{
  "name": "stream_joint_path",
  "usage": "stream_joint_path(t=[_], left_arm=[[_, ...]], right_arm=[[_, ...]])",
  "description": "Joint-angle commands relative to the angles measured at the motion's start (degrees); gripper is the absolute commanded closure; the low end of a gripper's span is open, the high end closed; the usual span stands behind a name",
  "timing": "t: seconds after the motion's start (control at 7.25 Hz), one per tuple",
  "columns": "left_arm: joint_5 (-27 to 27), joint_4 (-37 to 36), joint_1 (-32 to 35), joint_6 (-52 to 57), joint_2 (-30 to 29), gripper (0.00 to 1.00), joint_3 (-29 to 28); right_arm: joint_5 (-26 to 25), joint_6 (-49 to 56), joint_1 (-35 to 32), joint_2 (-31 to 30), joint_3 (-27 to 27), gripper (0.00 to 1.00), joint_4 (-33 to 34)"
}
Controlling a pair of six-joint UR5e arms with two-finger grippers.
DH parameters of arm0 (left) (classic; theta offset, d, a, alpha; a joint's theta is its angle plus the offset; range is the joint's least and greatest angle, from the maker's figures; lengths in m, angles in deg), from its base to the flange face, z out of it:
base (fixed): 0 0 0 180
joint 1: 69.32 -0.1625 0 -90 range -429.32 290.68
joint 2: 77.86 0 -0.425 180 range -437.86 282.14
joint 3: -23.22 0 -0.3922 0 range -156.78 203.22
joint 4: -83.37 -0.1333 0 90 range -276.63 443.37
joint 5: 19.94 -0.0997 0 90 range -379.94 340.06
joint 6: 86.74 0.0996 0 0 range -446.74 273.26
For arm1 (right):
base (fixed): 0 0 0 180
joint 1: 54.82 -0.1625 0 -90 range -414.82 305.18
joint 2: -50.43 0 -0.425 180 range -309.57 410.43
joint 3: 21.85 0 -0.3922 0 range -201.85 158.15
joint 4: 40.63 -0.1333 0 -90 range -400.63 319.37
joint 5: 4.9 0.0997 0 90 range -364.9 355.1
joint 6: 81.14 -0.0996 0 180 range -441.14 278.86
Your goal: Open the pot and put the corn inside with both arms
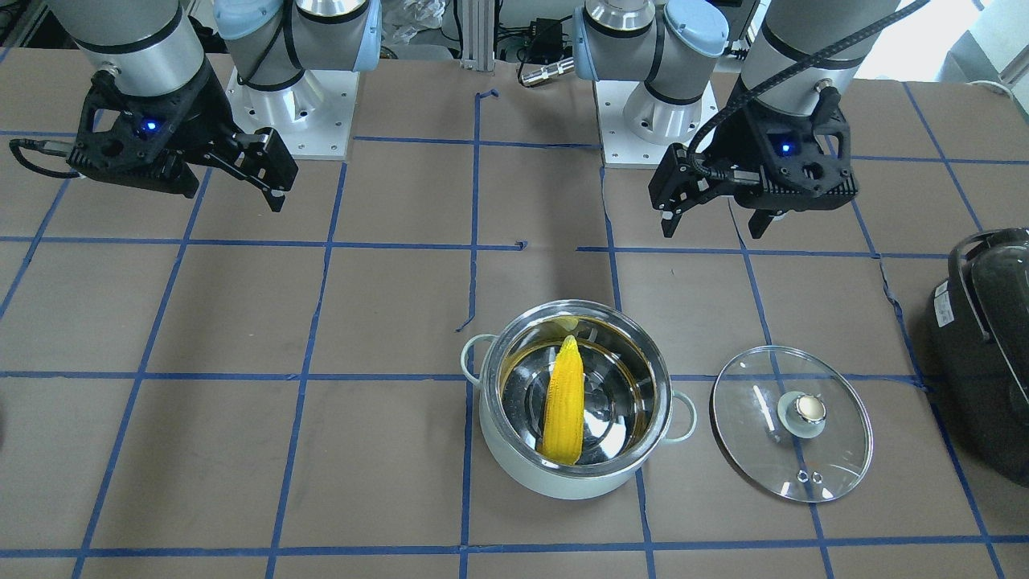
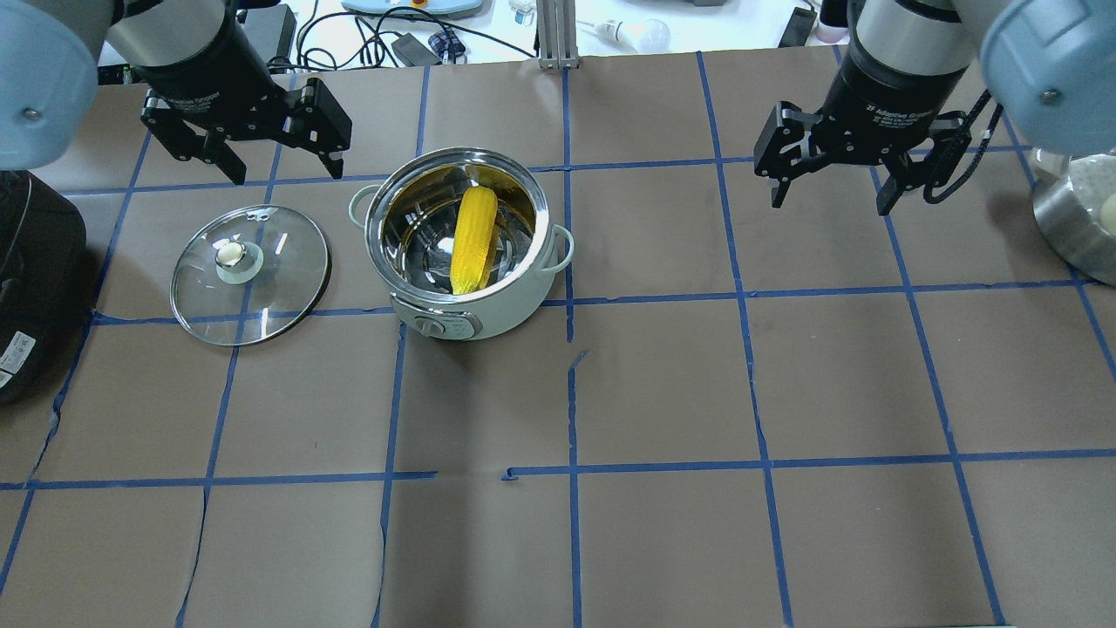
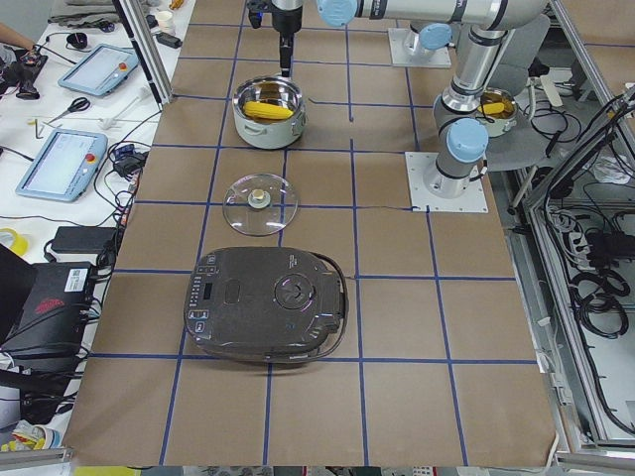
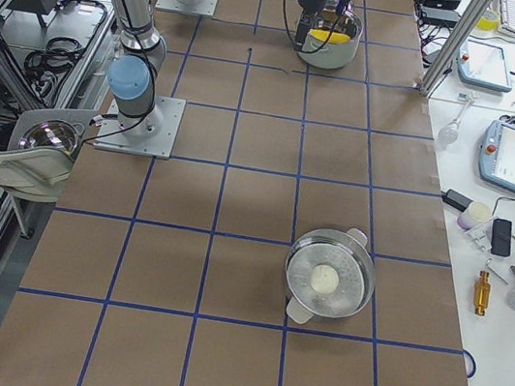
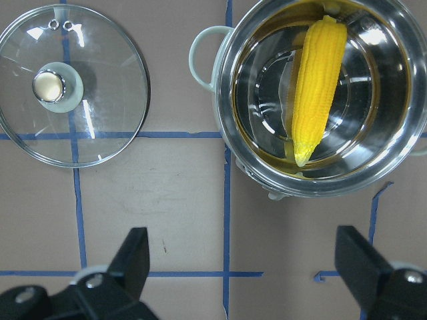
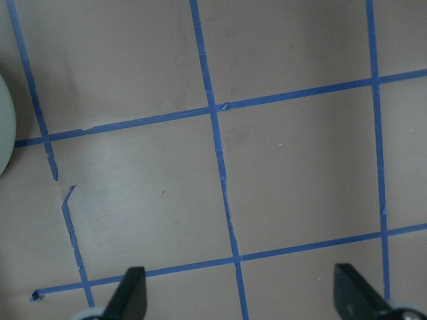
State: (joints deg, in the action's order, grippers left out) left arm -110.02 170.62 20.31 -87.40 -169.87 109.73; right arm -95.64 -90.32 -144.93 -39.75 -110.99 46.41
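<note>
Over on the left, the black two-finger left gripper (image 2: 286,170) hangs above the table, jaws spread wide and holding nothing. Near it, the round clear glass lid (image 2: 261,288) lies flat beside the pale mint-white, steel-lined pot (image 2: 453,318). The bright yellow corn cob (image 2: 473,240) rests inside the pot. Further right, the black right gripper (image 2: 830,202) hovers wide open and empty.

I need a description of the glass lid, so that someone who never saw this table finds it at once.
Find the big black cooker at the robot's far left. Between it and the pale pot holding the corn, the lid lies flat. It alone is clear, with a beige knob.
</note>
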Motion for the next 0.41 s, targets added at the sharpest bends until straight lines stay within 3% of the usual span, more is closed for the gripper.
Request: stream_joint_path(t=[0.0, 0.28], left_arm=[[0.0, -0.4, 0.0, -0.1, 1.0, 0.00, 0.3], [0.0, -0.1, 0.4, -0.2, 1.5, 0.00, 1.4]], right_arm=[[0.0, 0.1, -0.2, -0.4, -0.1, 0.00, 0.0], [0.0, 0.0, -0.2, -0.4, -0.1, 0.00, 0.0]])
